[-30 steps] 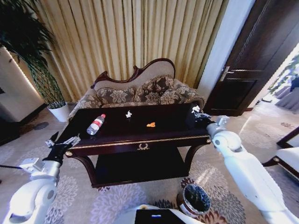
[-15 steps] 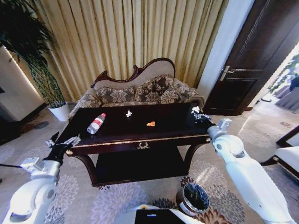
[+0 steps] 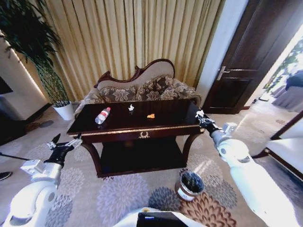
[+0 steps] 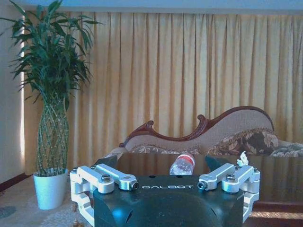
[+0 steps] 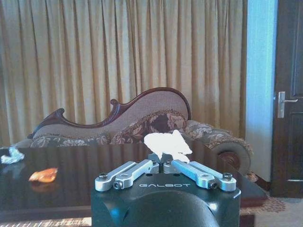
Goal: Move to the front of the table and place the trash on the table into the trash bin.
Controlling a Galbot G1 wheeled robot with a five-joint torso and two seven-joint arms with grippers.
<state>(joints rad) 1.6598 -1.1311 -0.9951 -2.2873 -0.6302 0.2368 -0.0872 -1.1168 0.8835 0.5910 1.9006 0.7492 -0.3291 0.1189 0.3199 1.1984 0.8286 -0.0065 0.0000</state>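
The dark table (image 3: 113, 133) stands in front of me with trash on it: a clear bottle (image 3: 102, 115) with a red label, a white scrap (image 3: 131, 108) and an orange scrap (image 3: 150, 115). My right gripper (image 3: 201, 116) is at the table's right end, shut on a crumpled white piece (image 5: 168, 144); its fingers (image 5: 161, 163) meet under that piece. The orange scrap (image 5: 43, 175) lies farther along the top. Short of the table's left end, my left gripper (image 3: 64, 143) hangs open and holds nothing; the bottle (image 4: 182, 164) is beyond it. The trash bin (image 3: 189, 185) stands on the carpet, near right.
A floral sofa (image 3: 142, 92) sits behind the table against the curtains. A potted plant (image 3: 47, 75) stands at the left and a dark door (image 3: 236, 80) at the right. Patterned carpet (image 3: 118, 198) lies open between me and the table.
The whole head view has shifted: the table now looks smaller and farther off, and the bin more in view. The right gripper still holds the white piece; the left is still open.
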